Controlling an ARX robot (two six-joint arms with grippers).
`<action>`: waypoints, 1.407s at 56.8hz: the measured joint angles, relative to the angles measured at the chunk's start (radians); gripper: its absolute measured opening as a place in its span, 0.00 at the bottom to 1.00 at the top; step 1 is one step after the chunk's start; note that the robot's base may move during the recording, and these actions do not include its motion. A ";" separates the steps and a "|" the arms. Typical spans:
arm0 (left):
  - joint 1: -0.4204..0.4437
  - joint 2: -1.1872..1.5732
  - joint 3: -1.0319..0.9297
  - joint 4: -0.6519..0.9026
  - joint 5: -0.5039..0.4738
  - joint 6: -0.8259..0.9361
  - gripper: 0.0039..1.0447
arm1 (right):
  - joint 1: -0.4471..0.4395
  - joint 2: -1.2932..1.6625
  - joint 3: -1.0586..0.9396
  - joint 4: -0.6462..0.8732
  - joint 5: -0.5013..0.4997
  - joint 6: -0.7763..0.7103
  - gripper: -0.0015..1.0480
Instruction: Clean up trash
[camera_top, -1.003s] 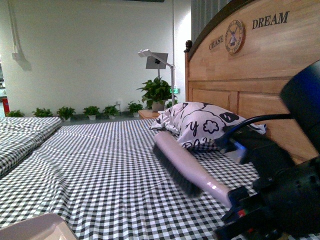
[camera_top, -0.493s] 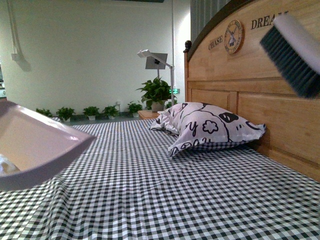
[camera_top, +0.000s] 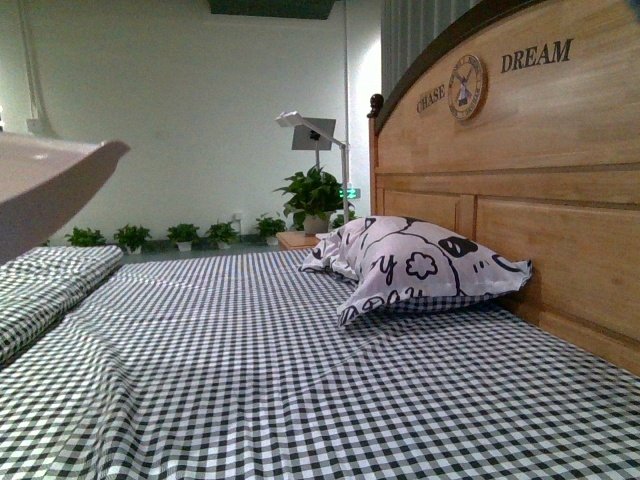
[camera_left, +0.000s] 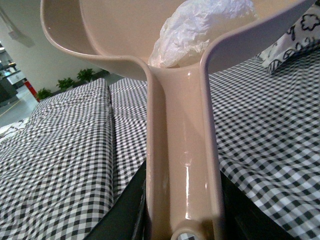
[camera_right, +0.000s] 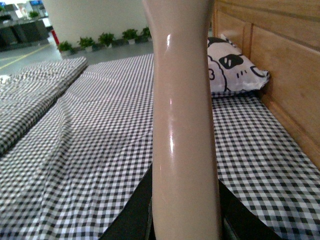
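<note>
A beige dustpan (camera_left: 125, 35) fills the left wrist view, and my left gripper (camera_left: 182, 215) is shut on its long handle. Crumpled white trash (camera_left: 200, 25) lies inside the pan near the handle's root. In the front view the dustpan (camera_top: 45, 185) shows as a pale edge held high at the far left, above the bed. My right gripper (camera_right: 185, 220) is shut on the smooth beige handle of the brush (camera_right: 182, 100), which rises straight up through the right wrist view. Its bristles are out of view, and the brush does not show in the front view.
A bed with a black-and-white checked sheet (camera_top: 300, 380) spreads below both arms. A patterned pillow (camera_top: 420, 265) leans on the wooden headboard (camera_top: 520, 180) at the right. A folded checked quilt (camera_top: 45, 280) lies to the left. Potted plants (camera_top: 315, 195) and a lamp (camera_top: 300, 125) stand at the far wall.
The dustpan has risen from low left to high at the left edge of the front view. The brush went up from the sheet and has left the front view at the upper right.
</note>
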 joint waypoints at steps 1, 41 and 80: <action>0.000 -0.023 -0.004 -0.013 0.005 -0.007 0.25 | 0.002 -0.012 -0.003 -0.005 0.006 0.008 0.18; 0.038 -0.403 -0.086 -0.259 0.146 -0.153 0.25 | 0.114 -0.168 -0.040 -0.106 0.216 0.033 0.18; 0.038 -0.404 -0.086 -0.259 0.146 -0.159 0.25 | 0.114 -0.168 -0.040 -0.106 0.216 0.033 0.18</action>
